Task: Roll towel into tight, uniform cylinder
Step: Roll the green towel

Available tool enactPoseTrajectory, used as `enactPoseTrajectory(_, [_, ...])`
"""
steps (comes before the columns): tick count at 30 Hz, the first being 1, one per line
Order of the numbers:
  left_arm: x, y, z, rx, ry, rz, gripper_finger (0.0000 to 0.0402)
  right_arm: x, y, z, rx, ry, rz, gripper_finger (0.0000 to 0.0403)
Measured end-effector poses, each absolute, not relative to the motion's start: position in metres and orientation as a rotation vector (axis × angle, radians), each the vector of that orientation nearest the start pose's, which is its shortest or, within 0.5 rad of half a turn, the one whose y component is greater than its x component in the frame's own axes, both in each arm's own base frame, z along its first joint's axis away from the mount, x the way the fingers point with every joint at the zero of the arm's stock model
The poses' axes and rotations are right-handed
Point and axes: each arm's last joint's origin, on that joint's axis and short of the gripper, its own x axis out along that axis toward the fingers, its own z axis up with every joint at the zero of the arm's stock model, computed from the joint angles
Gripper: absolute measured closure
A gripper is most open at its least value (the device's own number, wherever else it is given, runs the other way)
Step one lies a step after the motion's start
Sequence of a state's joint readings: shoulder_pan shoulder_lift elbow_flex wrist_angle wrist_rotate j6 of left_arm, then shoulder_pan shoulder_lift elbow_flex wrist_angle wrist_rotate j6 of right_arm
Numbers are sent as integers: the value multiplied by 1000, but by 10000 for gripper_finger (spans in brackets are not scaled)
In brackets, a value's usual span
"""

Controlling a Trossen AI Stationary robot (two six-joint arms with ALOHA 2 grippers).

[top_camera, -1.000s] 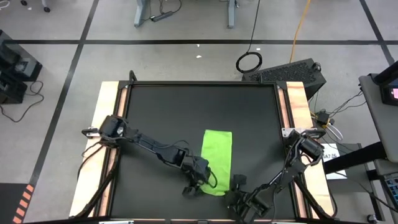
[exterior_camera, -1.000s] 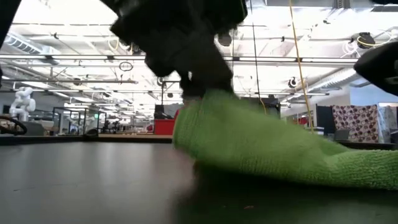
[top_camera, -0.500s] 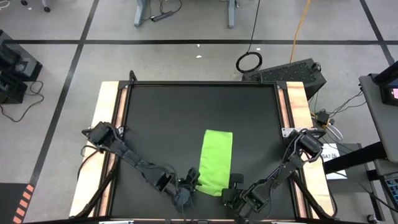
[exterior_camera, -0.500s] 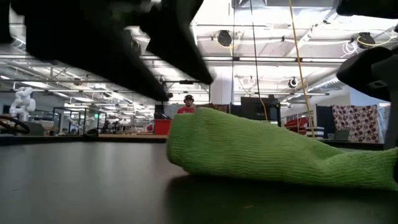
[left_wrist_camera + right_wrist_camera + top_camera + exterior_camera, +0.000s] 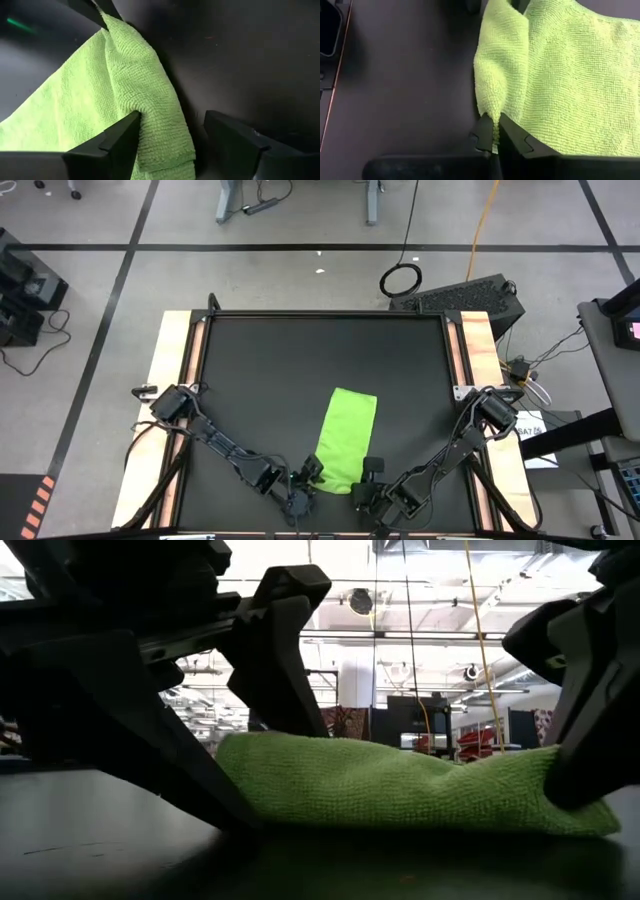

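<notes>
the towel (image 5: 345, 440) lies folded flat near the table's (image 5: 280, 370) front edge. right gripper (image 5: 492, 134) pinches one near corner; left gripper (image 5: 167, 132) straddles the other, fingers apart. close it, then roll both corners evenly.

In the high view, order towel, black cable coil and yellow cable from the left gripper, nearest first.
1. towel, touching the left gripper.
2. black cable coil, beyond the table's far edge.
3. yellow cable, farther back, to the right.

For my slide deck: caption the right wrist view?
Right claw shut on a corner of the flat lime-green towel on the black table.
</notes>
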State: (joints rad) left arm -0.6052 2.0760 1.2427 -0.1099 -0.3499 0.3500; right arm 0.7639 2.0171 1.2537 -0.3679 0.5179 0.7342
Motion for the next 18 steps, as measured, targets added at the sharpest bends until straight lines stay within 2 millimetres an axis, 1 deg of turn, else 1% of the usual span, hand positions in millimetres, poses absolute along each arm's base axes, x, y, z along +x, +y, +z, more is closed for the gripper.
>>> enactPoseTrajectory(2, [345, -226, 115, 764, 806, -386, 181, 294, 260, 132, 7, 905, -125, 400])
enactPoseTrajectory(5, [346, -223, 114, 765, 826, -380, 213, 294, 260, 132, 10, 902, -125, 400])
enactPoseTrajectory(11, [348, -211, 107, 756, 856, -367, 309, 297, 262, 134, 1, 876, -95, 390])
enactPoseTrajectory(15, [350, -202, 103, 724, 878, -399, 370, 297, 263, 134, -9, 877, -89, 388])
enactPoseTrajectory(16, [351, -199, 102, 706, 886, -421, 382, 296, 263, 134, -23, 878, -82, 386])
enactPoseTrajectory(18, [353, -194, 102, 652, 902, -460, 391, 295, 264, 134, -54, 879, -65, 377])
